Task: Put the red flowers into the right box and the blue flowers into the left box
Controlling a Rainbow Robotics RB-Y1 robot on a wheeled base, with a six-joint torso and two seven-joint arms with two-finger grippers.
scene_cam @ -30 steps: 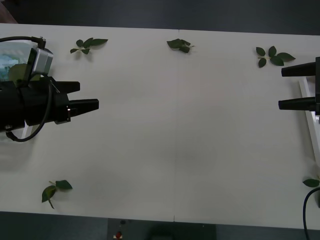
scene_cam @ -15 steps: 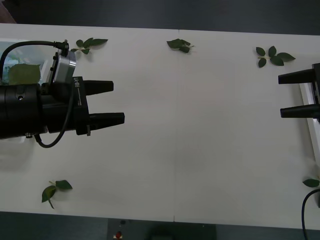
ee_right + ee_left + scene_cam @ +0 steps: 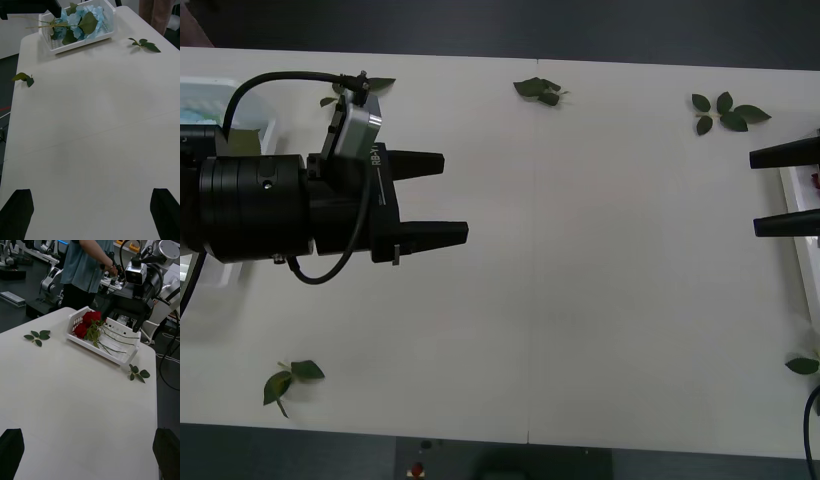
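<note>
The left box [image 3: 78,28] sits behind the left gripper [image 3: 435,196], holding the blue flowers [image 3: 80,17]; their stems stick out over the rim, but that half looks done. The left gripper hangs above bare table [image 3: 580,300], fingers apart and empty, pointing toward the right gripper [image 3: 787,190]. That one, also spread and holding nothing, hovers by the right box [image 3: 103,339], where the red flowers [image 3: 87,324] lie with stems trailing along it. Only loose leaf sprigs [image 3: 538,90] lie ahead of either gripper, so sorting appears complete.
</note>
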